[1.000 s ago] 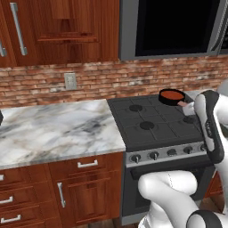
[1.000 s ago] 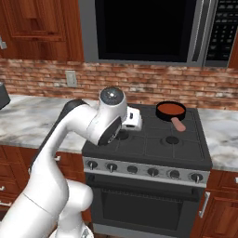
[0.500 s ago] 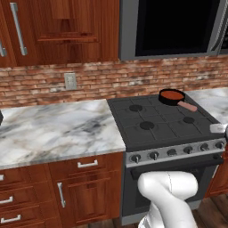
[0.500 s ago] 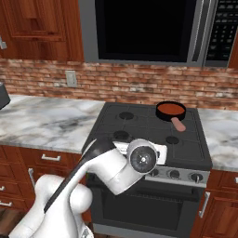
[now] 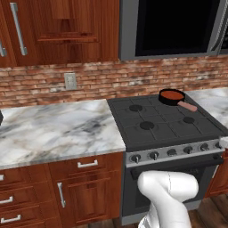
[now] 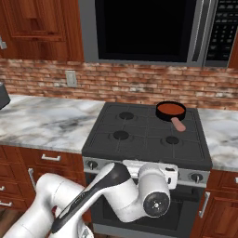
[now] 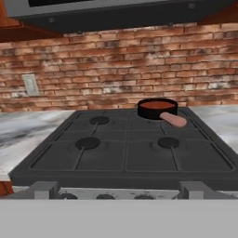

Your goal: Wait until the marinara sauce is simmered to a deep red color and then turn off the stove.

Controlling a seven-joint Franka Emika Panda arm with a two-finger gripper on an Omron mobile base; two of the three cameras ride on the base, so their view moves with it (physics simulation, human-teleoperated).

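Hand view, stove (image 7: pixel 125 155) knobs cut off, marinara sauce (image 7: pixel 157 105) edge-on

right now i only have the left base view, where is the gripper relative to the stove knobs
Observer: The right base view has the arm folded low, with its white hand directly in front of the steel knob strip of the black four-burner gas stove, around mid-width.
Operator: is it open or shut
Observer: Open. In the hand view the gripper has its fingertips far apart with nothing between them, level with the stove's front edge.
Operator: which knobs does the hand cover
Observer: From the right base view the middle ones are covered. The small dark leftmost knob and the rightmost knob stay visible on either side.
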